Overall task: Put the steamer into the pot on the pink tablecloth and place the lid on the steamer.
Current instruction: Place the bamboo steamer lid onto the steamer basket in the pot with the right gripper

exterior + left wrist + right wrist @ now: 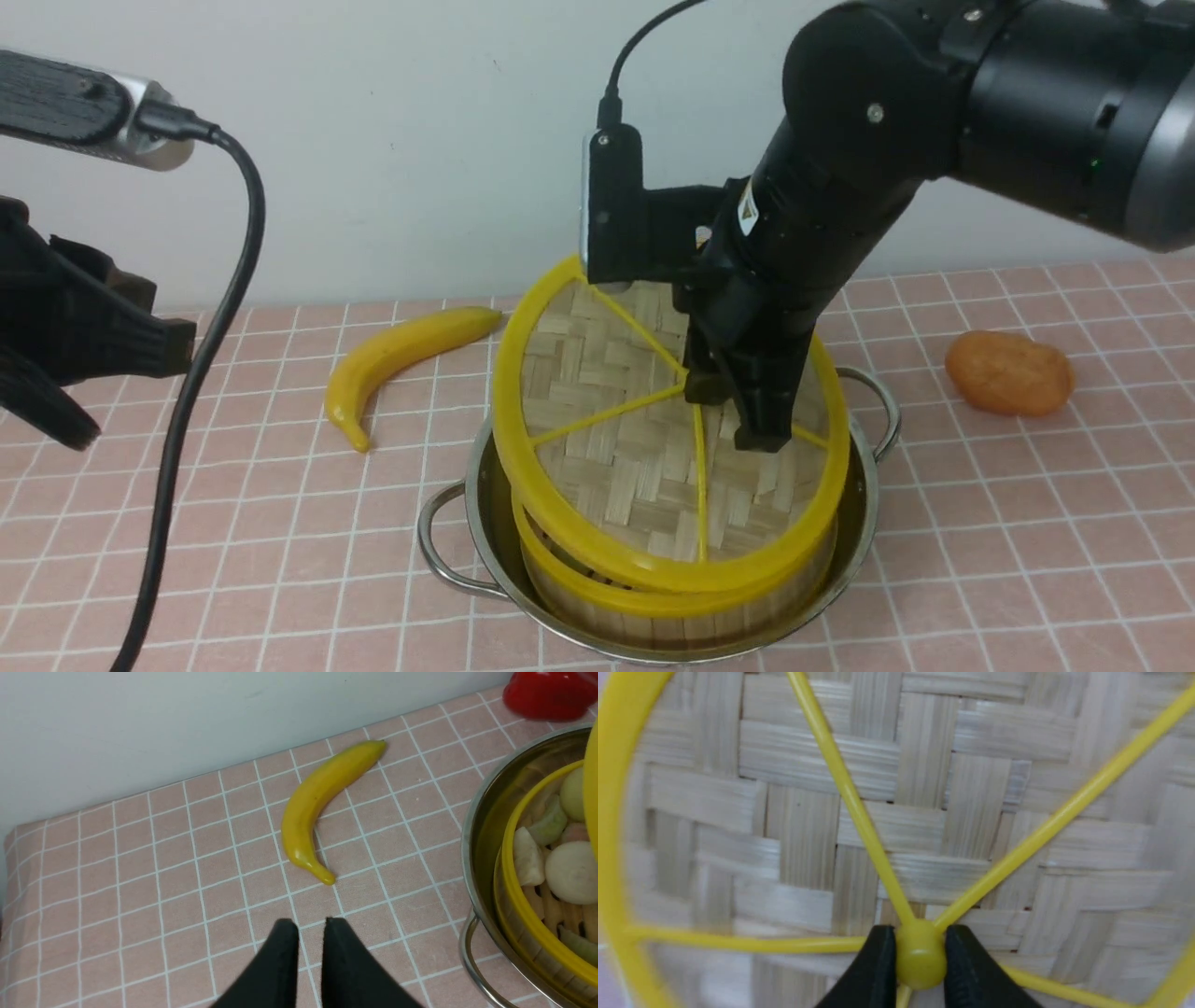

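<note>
From the front, the lid (pixel 607 448) hides what lies in the steamer (pixel 653 618). The left wrist view's edge cuts off the pot (pixel 486 812) and a red thing (pixel 546 693).

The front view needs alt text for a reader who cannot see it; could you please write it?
The right claw grips the woven lid by its hub, holding it tilted over the steamer in the steel pot on the pink tablecloth. A banana lies left of the pot, an orange lump to its right.
</note>
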{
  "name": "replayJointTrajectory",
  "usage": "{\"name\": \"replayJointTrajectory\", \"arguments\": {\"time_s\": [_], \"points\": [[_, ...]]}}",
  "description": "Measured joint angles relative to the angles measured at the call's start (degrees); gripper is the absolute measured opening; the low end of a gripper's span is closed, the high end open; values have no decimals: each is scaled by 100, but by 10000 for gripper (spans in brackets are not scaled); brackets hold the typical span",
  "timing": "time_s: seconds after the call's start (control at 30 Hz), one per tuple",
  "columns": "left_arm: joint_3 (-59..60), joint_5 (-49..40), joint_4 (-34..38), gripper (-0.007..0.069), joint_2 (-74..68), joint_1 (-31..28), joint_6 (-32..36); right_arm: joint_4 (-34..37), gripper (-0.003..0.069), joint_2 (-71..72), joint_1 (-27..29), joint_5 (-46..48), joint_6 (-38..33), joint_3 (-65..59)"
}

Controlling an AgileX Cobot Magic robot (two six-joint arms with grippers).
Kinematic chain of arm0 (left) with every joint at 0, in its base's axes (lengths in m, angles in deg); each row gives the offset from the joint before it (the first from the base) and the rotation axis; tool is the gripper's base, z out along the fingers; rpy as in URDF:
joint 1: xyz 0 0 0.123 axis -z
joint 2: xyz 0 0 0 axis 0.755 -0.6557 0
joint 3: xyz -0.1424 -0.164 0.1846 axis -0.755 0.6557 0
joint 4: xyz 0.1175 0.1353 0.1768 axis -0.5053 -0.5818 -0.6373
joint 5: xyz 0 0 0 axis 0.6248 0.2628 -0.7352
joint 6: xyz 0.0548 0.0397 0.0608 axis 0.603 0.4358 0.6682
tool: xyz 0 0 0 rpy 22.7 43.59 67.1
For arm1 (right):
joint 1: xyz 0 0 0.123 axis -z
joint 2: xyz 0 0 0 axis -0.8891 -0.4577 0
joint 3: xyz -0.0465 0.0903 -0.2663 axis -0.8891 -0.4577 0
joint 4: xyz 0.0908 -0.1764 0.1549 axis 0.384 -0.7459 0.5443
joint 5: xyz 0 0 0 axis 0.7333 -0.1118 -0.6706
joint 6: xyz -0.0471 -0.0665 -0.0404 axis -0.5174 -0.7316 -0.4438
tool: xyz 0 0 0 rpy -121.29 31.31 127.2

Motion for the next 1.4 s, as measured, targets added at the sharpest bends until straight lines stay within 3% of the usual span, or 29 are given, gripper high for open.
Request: {"name": "replayJointTrajectory", "arguments": {"time_s": [1.4], "points": [[0,-146,0,85,0,0,0,-270,146,-949,0,-925,-448,-5]]}}
